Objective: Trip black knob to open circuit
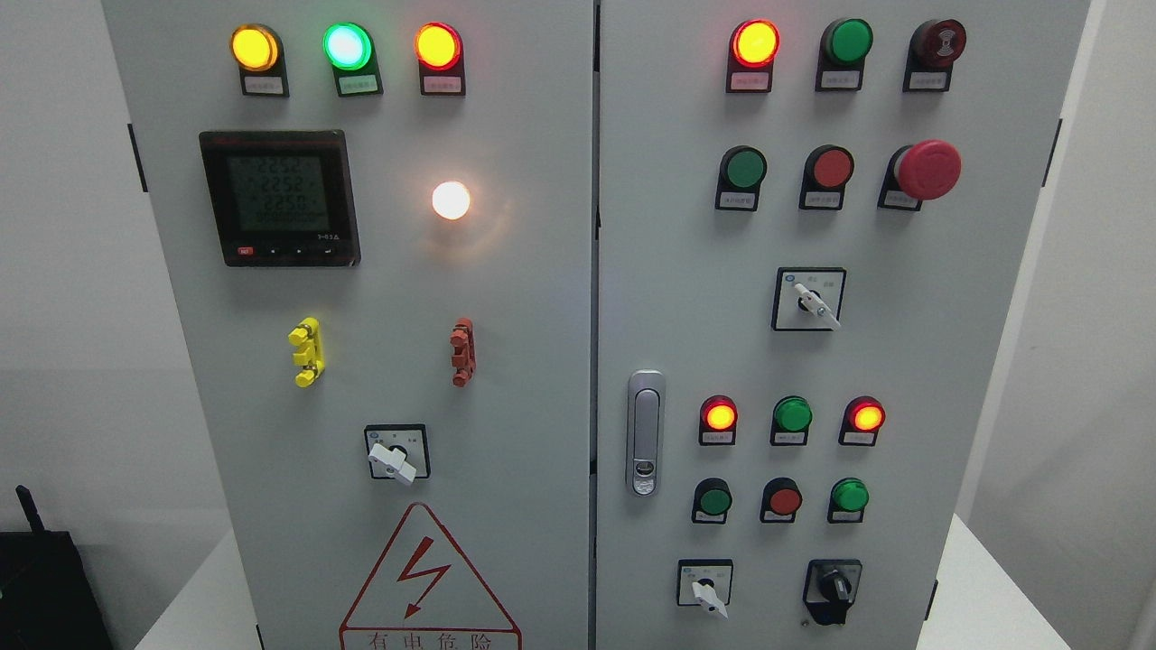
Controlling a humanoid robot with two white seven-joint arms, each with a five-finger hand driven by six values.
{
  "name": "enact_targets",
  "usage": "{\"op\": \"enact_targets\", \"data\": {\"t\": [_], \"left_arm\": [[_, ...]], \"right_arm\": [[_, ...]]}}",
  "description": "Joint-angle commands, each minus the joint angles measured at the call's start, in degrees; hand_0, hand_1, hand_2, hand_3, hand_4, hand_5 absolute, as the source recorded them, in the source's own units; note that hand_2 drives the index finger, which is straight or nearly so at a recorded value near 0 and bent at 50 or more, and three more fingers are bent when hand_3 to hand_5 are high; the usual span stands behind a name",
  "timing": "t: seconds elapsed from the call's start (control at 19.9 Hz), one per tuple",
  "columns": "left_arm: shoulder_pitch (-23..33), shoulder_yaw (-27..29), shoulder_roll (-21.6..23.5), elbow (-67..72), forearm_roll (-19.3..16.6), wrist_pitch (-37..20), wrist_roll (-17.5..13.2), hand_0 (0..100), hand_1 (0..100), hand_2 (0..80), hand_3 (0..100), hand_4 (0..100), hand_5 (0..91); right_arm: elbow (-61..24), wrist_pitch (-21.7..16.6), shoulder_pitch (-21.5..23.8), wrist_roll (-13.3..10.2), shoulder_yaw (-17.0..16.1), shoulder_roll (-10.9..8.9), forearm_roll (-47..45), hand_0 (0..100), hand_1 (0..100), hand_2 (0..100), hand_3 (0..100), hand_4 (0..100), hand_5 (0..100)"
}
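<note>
Head view, facing a grey two-door electrical cabinet (542,361) standing on a white tabletop (984,587). Pale wall on both sides; a black box with a short antenna (41,578) sits at the lower left corner.

Left door: top row of three lit lamps, yellow (254,47), green (347,45), orange-red (438,45). Below, a digital power meter (280,197) with lit display, digits too blurred to read. A white lamp (451,199) glows to its right. Lower: a yellow terminal clip (306,351) and a red terminal clip (462,351), then a white-handled selector switch (395,459). A red-outlined lightning warning triangle (427,587) at the bottom edge.

Right door: silver latch handle (645,433) near the seam. Rows of red and green lamps and buttons, a red mushroom emergency stop (926,169) at upper right, two more white-handled selectors (817,303) (707,591).

Black knob (835,589): bottom row of the right door, right of the lower white selector, handle about vertical.

Neither robot hand nor arm is in frame; finger state cannot be told.
</note>
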Motion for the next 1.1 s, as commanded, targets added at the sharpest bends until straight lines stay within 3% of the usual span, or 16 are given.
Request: {"op": "enact_targets", "data": {"t": [0.0, 0.35, 0.7, 0.85, 1.05], "left_arm": [[-0.1, 0.1, 0.0, 0.0, 0.1, -0.1, 0.0, 12, 39, 0.0, 0, 0, 0.0], [-0.2, 0.1, -0.1, 0.0, 0.1, 0.0, 0.0, 12, 39, 0.0, 0, 0, 0.0], [-0.1, 0.1, -0.1, 0.0, 0.1, -0.1, 0.0, 12, 39, 0.0, 0, 0, 0.0], [-0.1, 0.1, -0.1, 0.0, 0.1, 0.0, 0.0, 12, 39, 0.0, 0, 0, 0.0], [-0.1, 0.1, -0.1, 0.0, 0.1, -0.1, 0.0, 12, 39, 0.0, 0, 0, 0.0]], "right_arm": [[-2.1, -0.5, 0.2, -0.3, -0.4, 0.34, -0.3, 0, 18, 0, 0, 0, 0], [-12.4, -0.5, 3.0, -0.5, -0.4, 0.86, -0.3, 0, 17, 0, 0, 0, 0], [-25.5, -0.5, 6.5, -2.8, -0.4, 0.69, -0.7, 0, 15, 0, 0, 0, 0], [-31.2, -0.6, 7.7, -4.4, -0.4, 0.43, -0.7, 0, 15, 0, 8, 0, 0], [-38.7, -2.2, 9.5, -6.8, -0.2, 0.34, -0.7, 0, 15, 0, 17, 9, 0]]}}
